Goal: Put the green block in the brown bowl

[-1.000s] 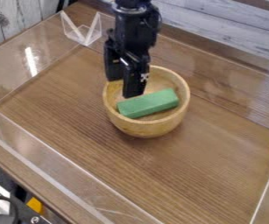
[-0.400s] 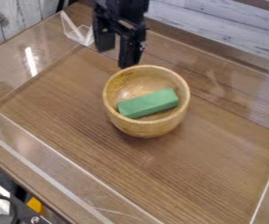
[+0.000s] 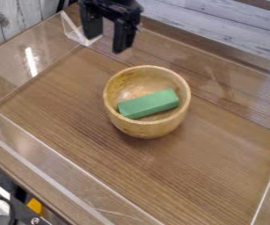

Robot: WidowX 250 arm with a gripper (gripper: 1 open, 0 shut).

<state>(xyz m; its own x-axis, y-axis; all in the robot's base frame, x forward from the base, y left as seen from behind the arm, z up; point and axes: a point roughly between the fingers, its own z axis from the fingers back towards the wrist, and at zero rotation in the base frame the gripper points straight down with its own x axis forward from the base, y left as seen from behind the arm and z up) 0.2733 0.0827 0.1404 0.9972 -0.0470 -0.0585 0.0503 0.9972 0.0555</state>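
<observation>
**Green block lying in the bowl, arm up at the back**

From where I stand, the wooden table is fenced by clear plastic walls on every side I can see, and they throw bright glare along the left edge. Behind the far wall runs a pale planked surface. At the bottom left corner, outside the walls, there is some dark gear with a spot of yellow, too cramped to make out. Nothing lies on the table between the bowl and the arm; the space above the bowl is open.

I count one bowl, one block and one arm.

The brown bowl is round, light wood with visible grain and a thick rim, sitting near the middle of the table. The green block is a small flat bar of plain matte green, lying slantwise across the bottom of the bowl, one end resting up toward the right inner wall.

The black gripper hangs at the top of the view, beyond the bowl and to its left, well apart from it. Its two fingers point down with a clear gap between them, spread wide, and nothing is held in them.
</observation>
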